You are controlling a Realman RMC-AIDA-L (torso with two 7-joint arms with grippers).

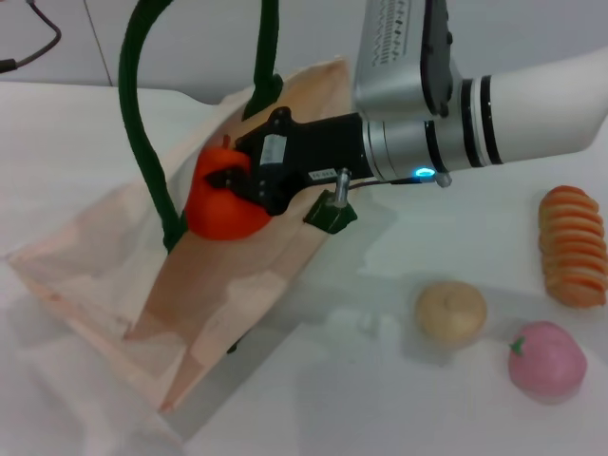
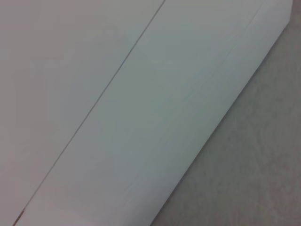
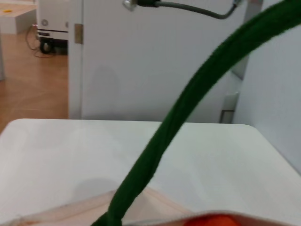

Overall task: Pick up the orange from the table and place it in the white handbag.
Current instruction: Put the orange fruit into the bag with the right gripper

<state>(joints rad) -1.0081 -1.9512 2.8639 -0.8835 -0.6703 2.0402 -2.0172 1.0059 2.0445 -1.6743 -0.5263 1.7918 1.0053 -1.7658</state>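
Orange [image 1: 220, 211], the bright pear-shaped toy fruit, is off the plain white flat table [image 1: 76, 142] and held at the mouth of the white handbag [image 1: 237, 285], a large cream fabric tote lying toward the left edge and far-left corner of the table, its dark green rope handles [image 1: 138, 114] looping upward. Left gripper: not seen in the head view; its wrist camera shows only pale flat surfaces, so the arm appears parked out of the work area. Right gripper [image 1: 228, 180]: black fingers closed around the orange, pinching it from the upper side, arm reaching in from the right edge across the middle of the table. The right wrist view confirms a sliver of the fruit at the frame's lower margin with one green handle crossing in front. Judgement: the pick is done and the placing step is in hand; the fruit sits over or just inside the bag opening, exact depth cannot be told. Next move likely calls for easing the fruit further past the fabric lip, then spreading the fingers and withdrawing without snagging the handle. Toward the right edge, untouched: a tan round fruit [image 1: 450, 312], a pink round fruit [image 1: 547, 359] near the front-right corner, and a striped orange-and-cream ridged oblong item [image 1: 573, 245].
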